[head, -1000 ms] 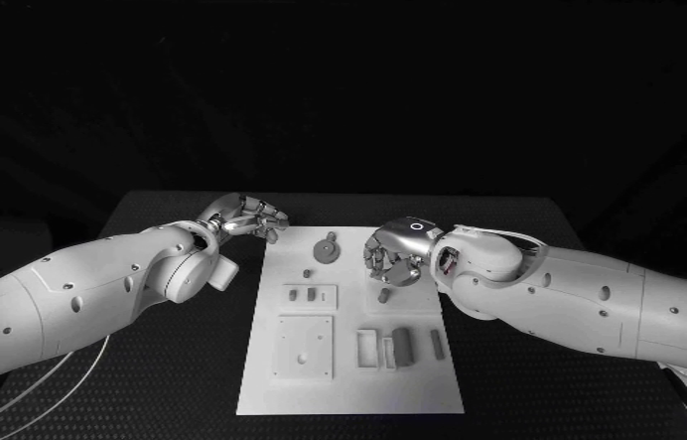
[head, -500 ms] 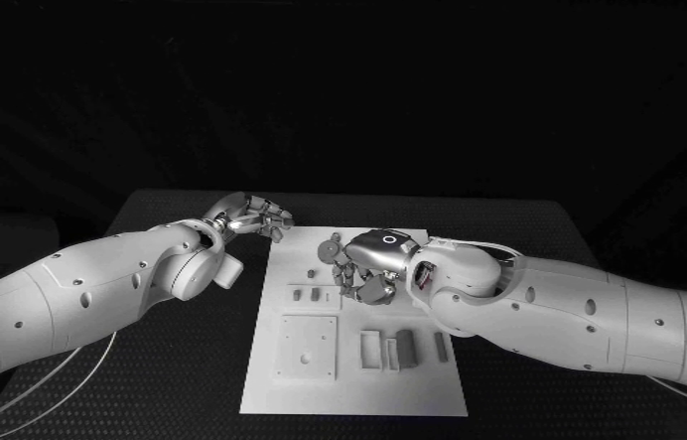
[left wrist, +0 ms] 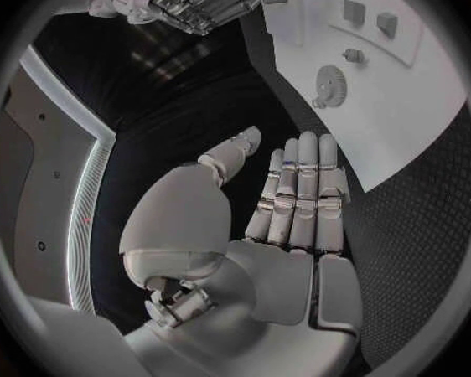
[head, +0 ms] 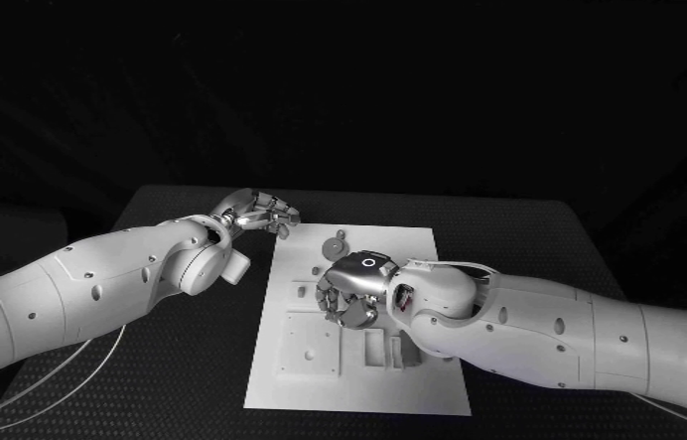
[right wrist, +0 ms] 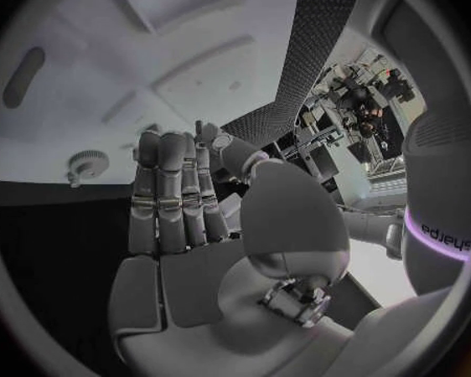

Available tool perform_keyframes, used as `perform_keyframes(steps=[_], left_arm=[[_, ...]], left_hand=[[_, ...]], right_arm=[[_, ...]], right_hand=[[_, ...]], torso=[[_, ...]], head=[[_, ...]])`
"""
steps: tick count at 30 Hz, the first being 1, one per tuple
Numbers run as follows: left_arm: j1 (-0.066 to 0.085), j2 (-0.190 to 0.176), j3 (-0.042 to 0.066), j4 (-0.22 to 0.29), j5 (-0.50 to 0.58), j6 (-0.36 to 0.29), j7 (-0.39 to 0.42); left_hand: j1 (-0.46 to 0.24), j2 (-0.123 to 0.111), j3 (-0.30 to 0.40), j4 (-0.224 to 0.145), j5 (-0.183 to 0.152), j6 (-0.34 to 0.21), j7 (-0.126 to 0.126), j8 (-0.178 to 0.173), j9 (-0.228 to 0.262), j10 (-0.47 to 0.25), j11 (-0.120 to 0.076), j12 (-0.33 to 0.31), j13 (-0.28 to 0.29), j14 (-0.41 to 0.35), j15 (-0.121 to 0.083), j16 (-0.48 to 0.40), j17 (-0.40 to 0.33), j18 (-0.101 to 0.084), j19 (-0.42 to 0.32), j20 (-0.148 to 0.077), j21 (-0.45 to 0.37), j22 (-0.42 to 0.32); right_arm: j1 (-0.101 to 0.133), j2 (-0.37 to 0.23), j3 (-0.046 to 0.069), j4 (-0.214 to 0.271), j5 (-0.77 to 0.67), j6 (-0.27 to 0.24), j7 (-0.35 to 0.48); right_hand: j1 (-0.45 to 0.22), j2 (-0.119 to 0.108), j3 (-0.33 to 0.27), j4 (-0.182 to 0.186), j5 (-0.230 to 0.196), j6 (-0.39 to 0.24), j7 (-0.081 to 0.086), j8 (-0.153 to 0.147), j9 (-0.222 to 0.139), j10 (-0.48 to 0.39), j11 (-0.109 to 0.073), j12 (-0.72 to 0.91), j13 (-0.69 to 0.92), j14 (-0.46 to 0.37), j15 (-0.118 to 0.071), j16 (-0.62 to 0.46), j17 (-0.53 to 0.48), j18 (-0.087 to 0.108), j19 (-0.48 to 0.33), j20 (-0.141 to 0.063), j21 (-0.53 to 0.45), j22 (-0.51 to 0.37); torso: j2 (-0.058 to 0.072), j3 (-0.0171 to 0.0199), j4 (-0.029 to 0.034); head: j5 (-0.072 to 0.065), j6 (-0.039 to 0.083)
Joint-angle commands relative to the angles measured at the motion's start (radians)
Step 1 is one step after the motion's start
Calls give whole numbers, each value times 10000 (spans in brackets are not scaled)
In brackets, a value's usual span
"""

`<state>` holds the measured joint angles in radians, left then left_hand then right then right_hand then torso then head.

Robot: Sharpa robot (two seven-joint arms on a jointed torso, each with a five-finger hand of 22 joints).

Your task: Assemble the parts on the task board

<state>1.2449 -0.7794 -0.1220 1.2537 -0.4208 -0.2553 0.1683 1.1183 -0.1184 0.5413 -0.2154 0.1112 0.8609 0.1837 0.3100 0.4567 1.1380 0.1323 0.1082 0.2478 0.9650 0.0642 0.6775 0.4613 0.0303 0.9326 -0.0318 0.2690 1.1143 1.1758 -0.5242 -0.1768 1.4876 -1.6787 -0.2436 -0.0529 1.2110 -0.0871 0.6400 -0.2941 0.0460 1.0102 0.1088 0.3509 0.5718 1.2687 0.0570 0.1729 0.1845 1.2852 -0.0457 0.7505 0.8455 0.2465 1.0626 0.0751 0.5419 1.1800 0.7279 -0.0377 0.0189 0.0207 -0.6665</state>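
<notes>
The white task board (head: 430,385) lies in the middle of the black table. A grey gear part (head: 334,246) sits near its far edge, and it shows again in the left wrist view (left wrist: 330,84) and the right wrist view (right wrist: 87,163). Small upright grey parts (head: 401,353) stand near the middle of the board's left side. My right hand (head: 350,294) hovers over the board's middle, its fingers (right wrist: 171,197) curled, most likely holding a small part. My left hand (head: 261,212) is beside the board's far left corner; its fingers (left wrist: 298,193) are stretched out with nothing in them.
A raised square plate (head: 305,346) takes up the board's front left. Two small grey blocks (left wrist: 366,17) stand on the board nearer me than the gear. Black table (head: 172,361) stretches left of the board, with a white cable (head: 58,385) curving over its front left.
My right hand has swept from the board's right side to its middle, moving left and toward me. The left hand has stayed still.
</notes>
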Motion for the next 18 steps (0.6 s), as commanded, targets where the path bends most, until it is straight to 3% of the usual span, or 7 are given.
perform_keyframes(steps=[1,7,18], left_arm=[[12,24,8,18,62,-12,158],[12,28,8,18,62,2,154],[12,37,8,8,64,25,148]], left_hand=[[-67,-16,2,45,66,-48,-21,12,-4,-77,-16,44,-9,74,13,-48,17,180,54,-16,-53,7],[-68,-16,1,48,66,-47,-22,14,-3,-76,-17,47,-9,75,13,-53,24,180,54,-16,-56,8],[-68,-17,0,53,66,-46,-23,16,-2,-76,-18,51,-10,77,13,-66,40,179,55,-16,-62,9]], right_arm=[[-93,146,-45,-77,-329,161,48],[-220,303,-127,-211,-568,158,29],[-243,335,-221,-300,-666,285,3]], right_hand=[[-9,65,-6,5,14,37,24,31,4,48,11,13,11,18,-69,68,12,153,61,-1,40,17],[-9,68,-5,4,14,34,25,29,7,47,11,10,12,16,-69,69,11,153,60,-2,38,19],[-10,69,-4,2,14,32,25,29,14,47,11,5,17,15,-69,72,10,153,61,-4,37,24]], torso=[[9,6,2],[8,9,6],[-1,8,-9]], head=[[22,-27],[52,-59],[68,-91]])
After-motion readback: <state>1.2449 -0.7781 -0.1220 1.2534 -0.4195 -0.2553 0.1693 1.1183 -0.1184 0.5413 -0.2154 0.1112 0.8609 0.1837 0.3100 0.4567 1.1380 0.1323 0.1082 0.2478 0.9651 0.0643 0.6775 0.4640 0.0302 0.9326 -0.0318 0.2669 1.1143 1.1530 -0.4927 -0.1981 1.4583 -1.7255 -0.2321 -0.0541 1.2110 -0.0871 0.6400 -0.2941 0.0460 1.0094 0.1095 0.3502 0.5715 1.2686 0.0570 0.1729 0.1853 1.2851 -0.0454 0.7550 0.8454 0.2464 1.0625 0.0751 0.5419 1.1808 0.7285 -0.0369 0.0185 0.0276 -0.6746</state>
